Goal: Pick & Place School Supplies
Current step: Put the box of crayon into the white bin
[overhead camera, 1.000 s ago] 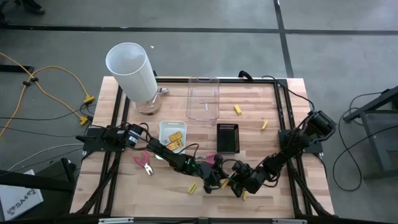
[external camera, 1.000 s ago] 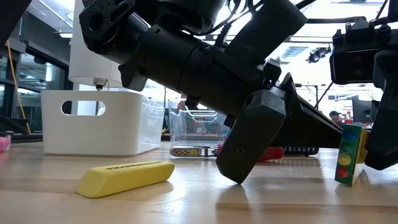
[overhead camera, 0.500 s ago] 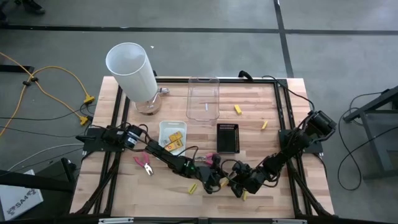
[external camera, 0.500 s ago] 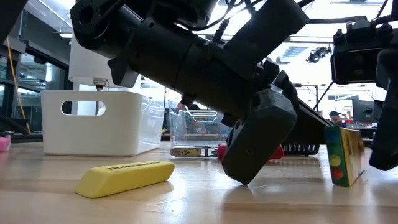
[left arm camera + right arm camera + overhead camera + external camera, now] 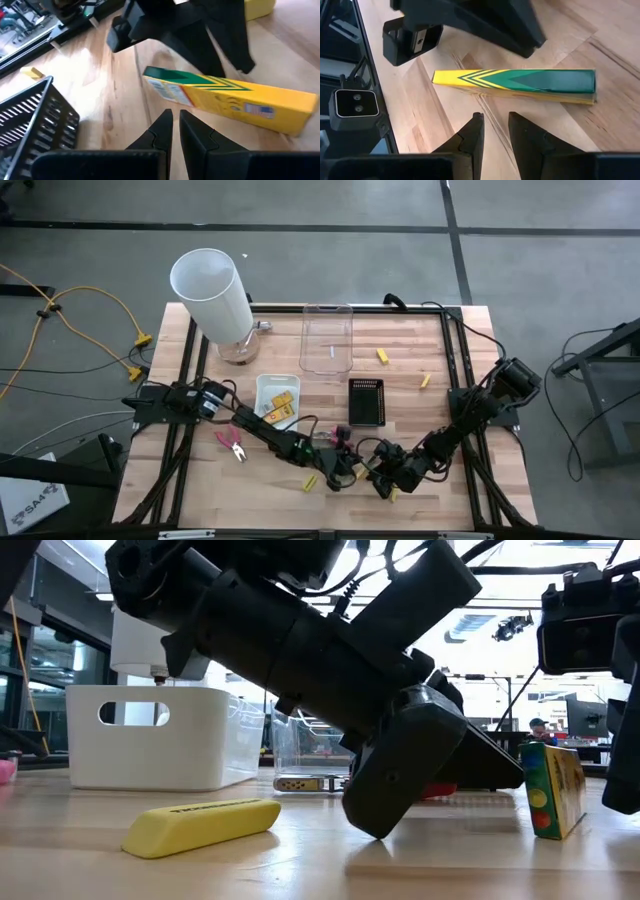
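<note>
Here, both grippers are flanking the yellow pack (image 5: 515, 86) standing on edge: left (image 5: 172, 131) clenched empty, right (image 5: 495, 131) slightly parted.

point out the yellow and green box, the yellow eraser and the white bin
yellow and green box (image 5: 520, 85), right wrist view, middle of its long printed face
yellow eraser (image 5: 205, 823), low view, middle of its side
white bin (image 5: 150, 745), low view, front wall below the handle cut-out
</note>
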